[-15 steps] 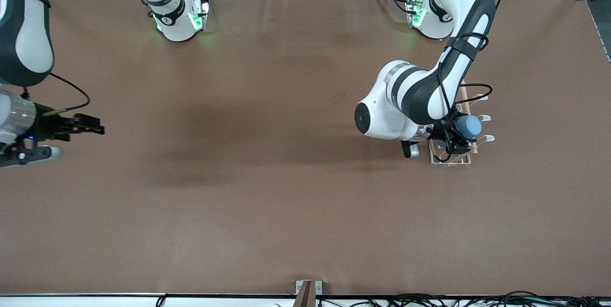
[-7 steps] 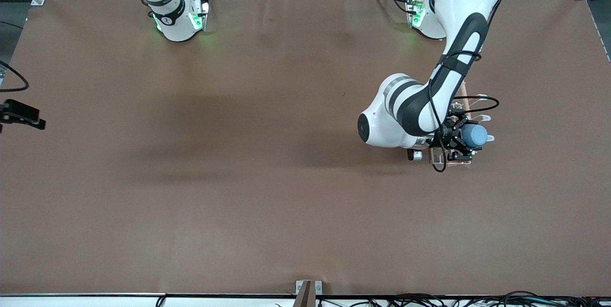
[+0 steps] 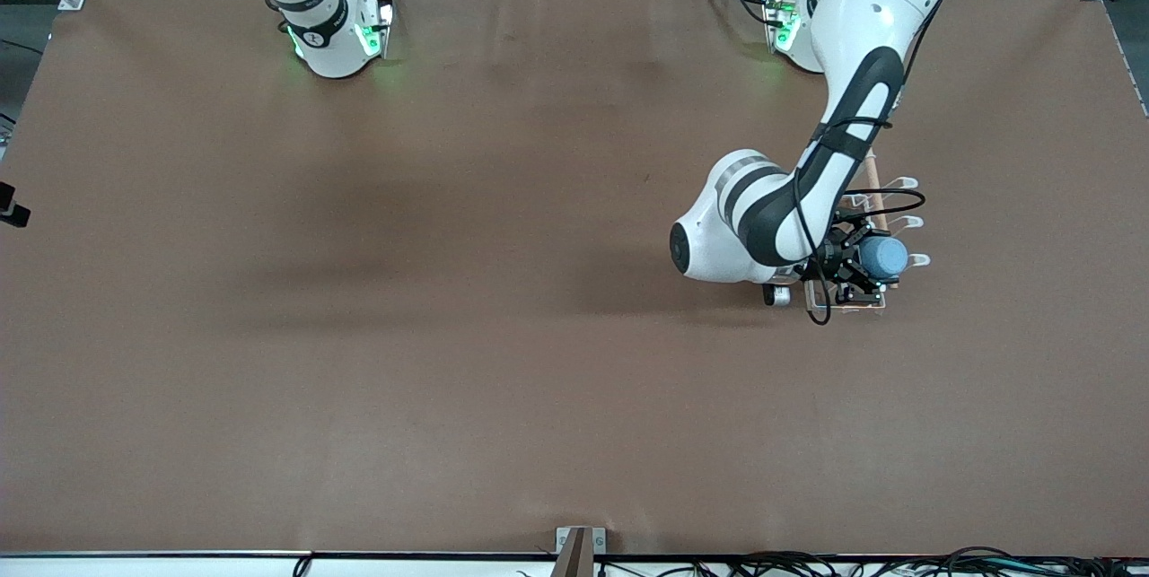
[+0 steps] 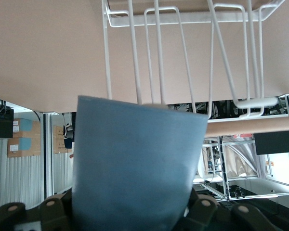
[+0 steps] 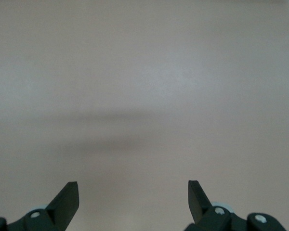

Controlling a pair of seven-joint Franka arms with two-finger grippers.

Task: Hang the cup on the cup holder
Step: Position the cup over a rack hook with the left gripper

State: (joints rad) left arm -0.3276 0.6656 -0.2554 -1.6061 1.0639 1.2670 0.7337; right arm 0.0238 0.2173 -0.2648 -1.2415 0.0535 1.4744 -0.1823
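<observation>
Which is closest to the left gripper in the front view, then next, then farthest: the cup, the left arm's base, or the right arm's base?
1. The cup: held in the left gripper, over the cup holder.
2. The left arm's base: at the table's top edge, on the same end.
3. The right arm's base: toward the right arm's end.

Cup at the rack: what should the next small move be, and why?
Probably ease the cup a little further onto the prong at its rim before letting go. The left gripper is shut on the cup over the cup holder, and a prong tip shows just at the rim. The right gripper is moving up and away, open.
</observation>
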